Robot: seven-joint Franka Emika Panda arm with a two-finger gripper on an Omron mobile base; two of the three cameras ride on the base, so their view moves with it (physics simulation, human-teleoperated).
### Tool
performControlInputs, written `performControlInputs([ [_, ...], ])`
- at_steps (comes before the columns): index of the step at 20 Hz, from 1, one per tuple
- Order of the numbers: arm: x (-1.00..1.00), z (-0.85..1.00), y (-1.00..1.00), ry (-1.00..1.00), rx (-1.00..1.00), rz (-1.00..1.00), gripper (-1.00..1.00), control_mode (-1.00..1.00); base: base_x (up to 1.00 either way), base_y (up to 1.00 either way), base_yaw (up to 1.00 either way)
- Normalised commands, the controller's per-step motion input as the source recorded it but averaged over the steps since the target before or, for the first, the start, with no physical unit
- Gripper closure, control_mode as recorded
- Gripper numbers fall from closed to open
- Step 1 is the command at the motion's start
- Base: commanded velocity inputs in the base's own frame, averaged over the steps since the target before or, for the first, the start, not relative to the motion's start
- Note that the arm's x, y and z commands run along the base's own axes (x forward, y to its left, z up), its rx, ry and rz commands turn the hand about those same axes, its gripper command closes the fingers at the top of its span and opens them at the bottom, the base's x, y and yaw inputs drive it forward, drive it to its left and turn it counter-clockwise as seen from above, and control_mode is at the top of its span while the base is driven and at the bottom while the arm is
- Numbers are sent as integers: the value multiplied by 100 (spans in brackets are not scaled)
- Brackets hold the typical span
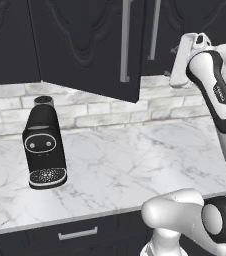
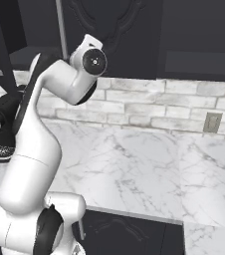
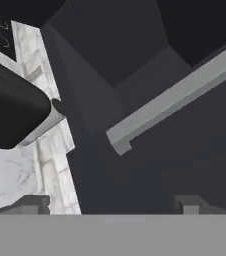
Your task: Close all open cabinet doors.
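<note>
One tall black cabinet door (image 1: pixel 85 45) with curved relief stands swung out over the counter, its silver bar handle (image 1: pixel 125 45) near its free edge. Right of it a second door's handle (image 1: pixel 155 30) hangs against the cabinet front. My white hand (image 1: pixel 184 57) is raised just right of that handle, close to the cabinet. In the hand view my gripper (image 3: pixel 112 206) is open with nothing between its fingertips (image 3: pixel 35 204). The silver bar handle (image 3: pixel 180 92) crosses the dark door face (image 3: pixel 150 165) just beyond them. From the right, my wrist (image 2: pixel 92 60) sits before a relief door (image 2: pixel 114 30).
A black coffee machine (image 1: pixel 44 145) stands on the white marble counter (image 1: pixel 135 165) at the left. Behind it runs a grey brick backsplash (image 1: pixel 100 112) with an outlet (image 2: pixel 212 122). Black drawer fronts with a short handle (image 1: pixel 77 233) lie below the counter edge.
</note>
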Motion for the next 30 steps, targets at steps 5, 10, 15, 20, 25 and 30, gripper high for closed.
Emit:
performControlInputs([
  [5, -95, 10, 6, -10, -13, 0, -100, -100, 0, 0, 0],
  [10, -100, 6, 11, -12, -15, 0, -100, -100, 0, 0, 0],
  [15, -100, 1, 29, -14, -18, 0, -100, -100, 0, 0, 0],
  [20, -92, 6, 50, -13, -22, 0, -100, -100, 0, 0, 0],
  [25, -67, 9, 67, -11, -23, 0, -100, -100, 0, 0, 0],
  [30, -28, 7, 79, -9, -22, -2, -100, -100, 0, 0, 0],
])
